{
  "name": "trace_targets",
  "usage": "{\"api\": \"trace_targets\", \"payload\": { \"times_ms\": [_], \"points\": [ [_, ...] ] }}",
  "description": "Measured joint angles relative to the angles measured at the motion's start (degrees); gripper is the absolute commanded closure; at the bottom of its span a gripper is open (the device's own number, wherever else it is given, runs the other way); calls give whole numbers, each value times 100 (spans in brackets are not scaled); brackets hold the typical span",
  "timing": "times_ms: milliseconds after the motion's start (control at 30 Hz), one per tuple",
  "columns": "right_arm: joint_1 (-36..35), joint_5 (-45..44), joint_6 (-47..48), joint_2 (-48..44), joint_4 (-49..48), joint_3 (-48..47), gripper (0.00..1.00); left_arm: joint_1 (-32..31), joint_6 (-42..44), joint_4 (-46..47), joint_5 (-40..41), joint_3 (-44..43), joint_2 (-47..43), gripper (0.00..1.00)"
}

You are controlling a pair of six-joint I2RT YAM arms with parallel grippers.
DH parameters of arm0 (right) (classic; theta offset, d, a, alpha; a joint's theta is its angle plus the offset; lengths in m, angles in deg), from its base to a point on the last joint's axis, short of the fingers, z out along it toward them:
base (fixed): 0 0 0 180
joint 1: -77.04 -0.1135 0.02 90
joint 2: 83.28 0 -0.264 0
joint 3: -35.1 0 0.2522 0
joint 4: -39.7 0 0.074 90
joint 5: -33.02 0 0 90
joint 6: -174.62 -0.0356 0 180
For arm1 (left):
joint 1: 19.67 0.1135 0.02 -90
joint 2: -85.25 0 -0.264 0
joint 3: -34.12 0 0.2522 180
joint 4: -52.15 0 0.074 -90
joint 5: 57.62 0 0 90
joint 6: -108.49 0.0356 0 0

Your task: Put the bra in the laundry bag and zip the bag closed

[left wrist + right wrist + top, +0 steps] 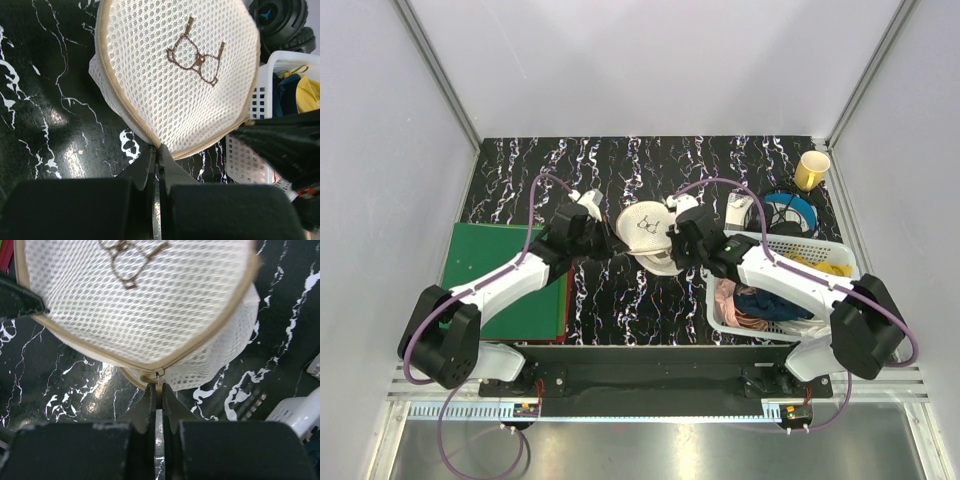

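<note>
Laundry bag [645, 232] lies mid-table on the black marbled table [610, 305], between the two arms, its mesh halves gaping on the right. The left gripper [156, 150], jaws together, pinches its tan zip seam [125, 107] at the left edge, likely to brace it. The right gripper [159, 388] is clamped on the small metal zipper pull [159, 376], seemingly to draw it round. The bag touches both sets of fingertips, just beyond them.

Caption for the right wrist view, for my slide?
Right gripper pinched shut on the zipper pull of the partly open mesh laundry bag over the marbled black table.
</note>
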Motion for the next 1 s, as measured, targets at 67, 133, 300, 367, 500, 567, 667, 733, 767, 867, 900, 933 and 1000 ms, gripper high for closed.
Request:
{"api": "trace_targets", "payload": {
  "times_ms": [67,133,300,367,500,567,667,733,767,867,900,933,1000],
  "points": [
    [155,109,39,-81,0,7,100,0,35,-50,-4,0,33,100],
    [223,223,66,-157,-2,7,99,0,52,-50,-22,0,46,100],
    [238,485,46,-205,50,7,49,2,98,-72,-46,0,48,100],
    [249,680,-72,-229,118,9,35,2,118,-90,-70,0,48,100],
    [291,1025,-570,-385,332,9,17,2,142,-66,-131,0,52,100],
    [409,1121,-911,-514,420,7,15,2,144,-9,-192,0,74,100],
    [807,1303,-1429,-636,509,-50,15,2,138,96,-302,17,92,100],
    [1067,1394,-1685,-605,535,-140,21,2,133,181,-361,39,103,100],
    [1215,1467,-1829,-562,553,-205,23,2,133,234,-385,48,111,100],
    [1419,1589,-2153,-354,566,-380,26,0,138,400,-409,90,116,100],
    [1449,1646,-2240,-269,573,-431,29,0,140,498,-409,131,116,100],
    [1480,1694,-2321,-181,566,-466,30,-4,146,619,-407,188,116,100],
    [1537,1823,-2494,4,566,-520,33,-24,188,914,-391,341,116,100]
  ]
}}
